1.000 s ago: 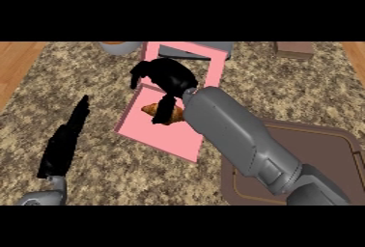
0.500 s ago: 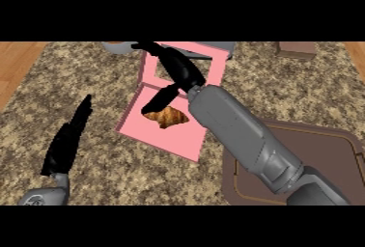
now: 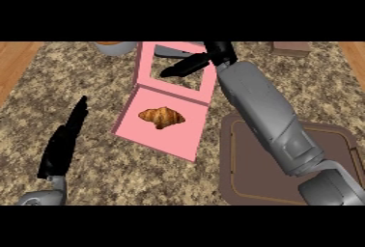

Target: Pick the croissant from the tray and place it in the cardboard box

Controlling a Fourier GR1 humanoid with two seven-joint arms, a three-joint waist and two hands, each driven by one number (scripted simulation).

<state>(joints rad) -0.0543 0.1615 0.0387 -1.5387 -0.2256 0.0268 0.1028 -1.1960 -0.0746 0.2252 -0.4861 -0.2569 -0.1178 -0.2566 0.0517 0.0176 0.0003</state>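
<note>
The golden-brown croissant (image 3: 161, 117) lies alone in the near half of a pink open box (image 3: 185, 140), whose lid (image 3: 146, 67) stands up at the far side. The dark brown tray (image 3: 249, 185) rests on the counter to the box's right, partly hidden by my right forearm. My right hand (image 3: 214, 54) is open, raised over the lid's far right corner, thumb pointing left, well away from the croissant. At the left, my left hand (image 3: 64, 142) rests open with straight fingers.
A grey bowl (image 3: 114, 47) stands at the far edge left of the box. A small brown block (image 3: 291, 48) sits at the far right. Wooden strips border the speckled counter (image 3: 100, 193) on both sides.
My right hand has let go of the croissant, which now lies uncovered in the pink box. The hand has drawn back toward the far edge. The left hand stayed still.
</note>
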